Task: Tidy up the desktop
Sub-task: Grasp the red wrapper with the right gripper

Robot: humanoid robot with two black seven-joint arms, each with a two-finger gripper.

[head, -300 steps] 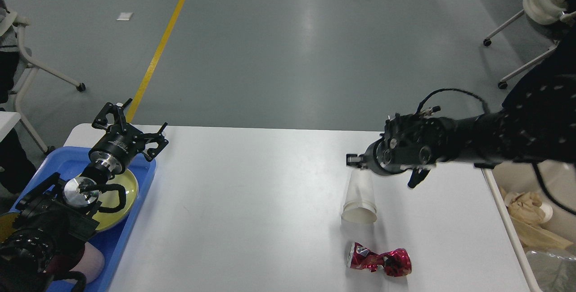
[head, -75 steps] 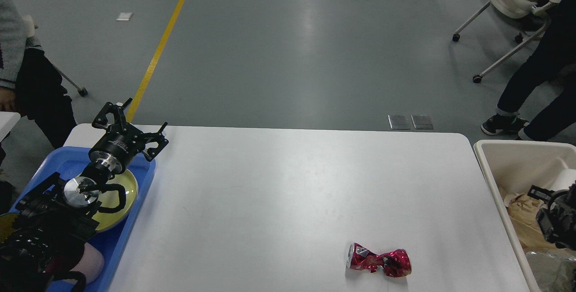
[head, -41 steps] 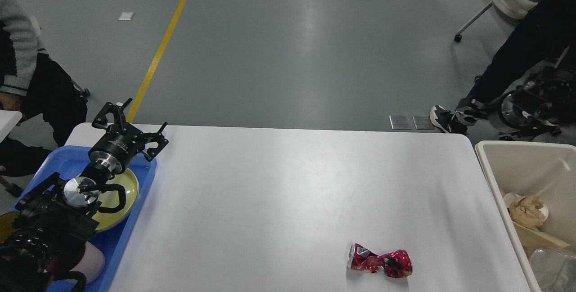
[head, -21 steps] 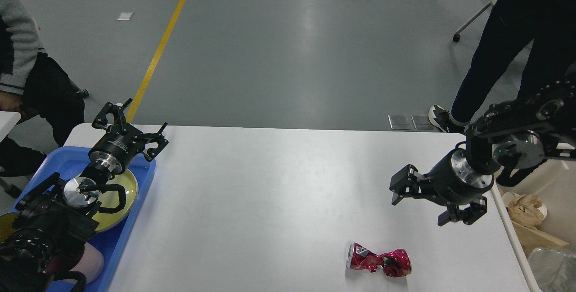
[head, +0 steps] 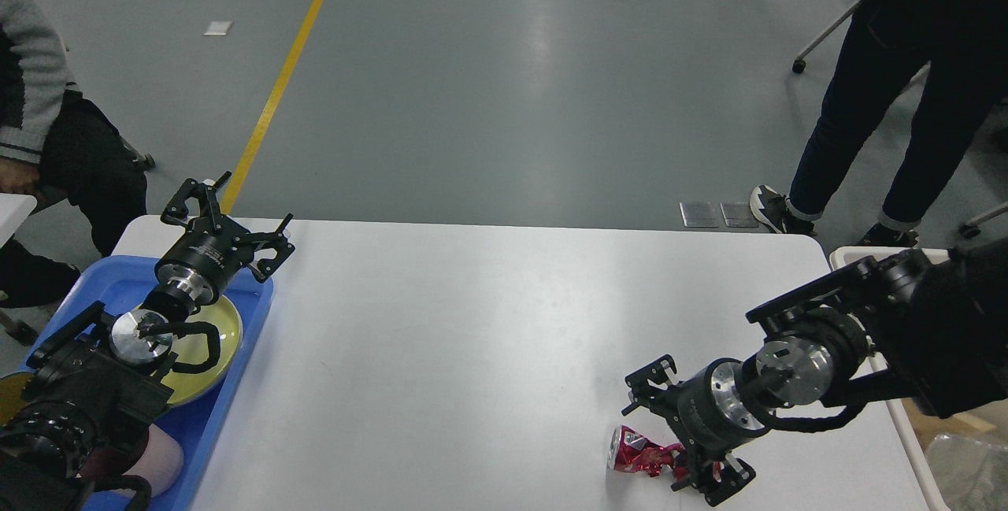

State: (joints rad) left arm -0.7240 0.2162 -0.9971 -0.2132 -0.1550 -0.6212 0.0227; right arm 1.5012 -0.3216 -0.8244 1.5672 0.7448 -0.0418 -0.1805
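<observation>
Head view: the white worktop (head: 472, 353) fills the lower frame. Right end effector (head: 683, 436) has its fingers spread apart, straddling a crushed red can (head: 642, 454) at the worktop's near right; contact unclear. Left end effector (head: 224, 220) is spread apart, holding nothing, above the far corner of a blue tray (head: 118, 290) holding a yellow plate (head: 213, 338).

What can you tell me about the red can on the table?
The can is red, shiny metal, crushed and twisted, lying on its side near the front right of the white table. One silvery end faces left. The right gripper is open around its right part, hiding it; whether the fingers touch it is unclear.
</observation>
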